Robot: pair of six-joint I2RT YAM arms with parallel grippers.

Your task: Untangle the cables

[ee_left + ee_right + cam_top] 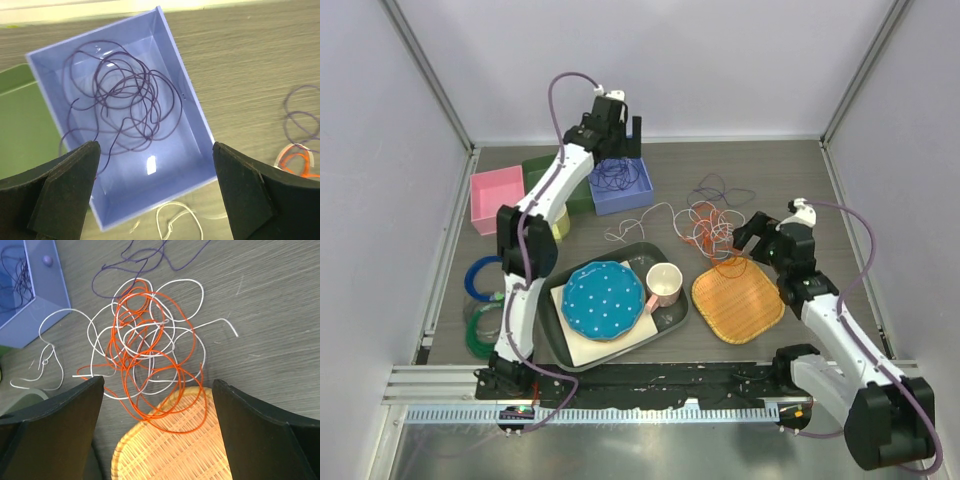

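**One wrong pinch could pull the knot tighter**

The right gripper (157, 385) is spread wide and has nothing in it. It hangs over the messy pile on the table (270, 315). In that pile an orange cable (134, 322) and a white cable (180, 281) are looped through each other many times. A purple cable (713, 186) lies at the far edge of the pile, and I cannot tell if it is caught in it.

If the fingers close on the thick middle, I think they will grab orange and white together. Then the whole pile will slide along as one lump and nothing will come apart. A hard pull could also make the loops small and tight.

The cables are very thin, so one could slip right out of the fingers.

One orange loop lies over the rim of the woven tray (170, 455). A pull could snag it there and drag the tray along.

The left gripper (155, 165) is wide open too, with nothing in it. It hangs above the blue box (195, 105), and a second purple cable (125, 100) lies curled up inside. If this gripper drops lower, it could hook that cable and lift it back out, or bump the box wall and push the box.
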